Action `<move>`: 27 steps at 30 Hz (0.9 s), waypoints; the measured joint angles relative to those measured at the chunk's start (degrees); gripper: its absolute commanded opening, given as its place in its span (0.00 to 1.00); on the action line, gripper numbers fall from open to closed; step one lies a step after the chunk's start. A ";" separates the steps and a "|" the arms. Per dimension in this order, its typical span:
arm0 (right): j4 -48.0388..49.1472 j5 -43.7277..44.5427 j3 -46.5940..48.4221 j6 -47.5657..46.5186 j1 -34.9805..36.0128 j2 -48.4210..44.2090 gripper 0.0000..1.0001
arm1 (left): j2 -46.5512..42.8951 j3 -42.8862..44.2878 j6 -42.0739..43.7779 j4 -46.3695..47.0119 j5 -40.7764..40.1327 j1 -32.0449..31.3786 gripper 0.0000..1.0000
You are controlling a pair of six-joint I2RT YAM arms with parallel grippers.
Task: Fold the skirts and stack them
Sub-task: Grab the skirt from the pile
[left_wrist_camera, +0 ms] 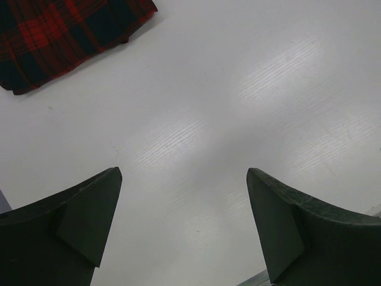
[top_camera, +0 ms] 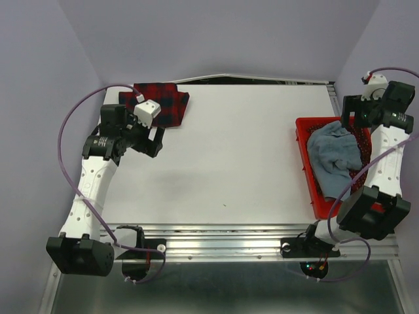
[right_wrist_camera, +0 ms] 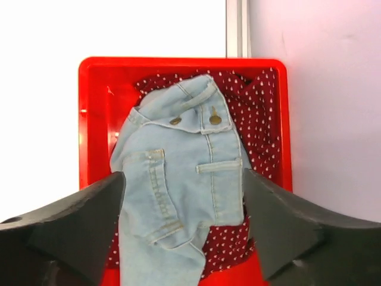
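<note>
The red-and-navy plaid skirt lies folded flat at the table's far left; its corner shows at the top left of the left wrist view. My left gripper hovers just in front of it, open and empty, over bare table. The light blue denim skirt lies crumpled in the red basket at the right. My right gripper hangs above the basket's far end, open and empty, with the denim skirt below it.
The red basket also holds a dark red cloth with white dots under the denim skirt. The white table ends in a metal rail at the near edge. Purple walls stand close on the left, right and back.
</note>
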 measured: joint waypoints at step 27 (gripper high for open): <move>0.46 -5.60 -7.96 -5.33 -7.45 19.80 0.31 | 3.61 1.97 -2.03 0.50 3.32 0.00 0.99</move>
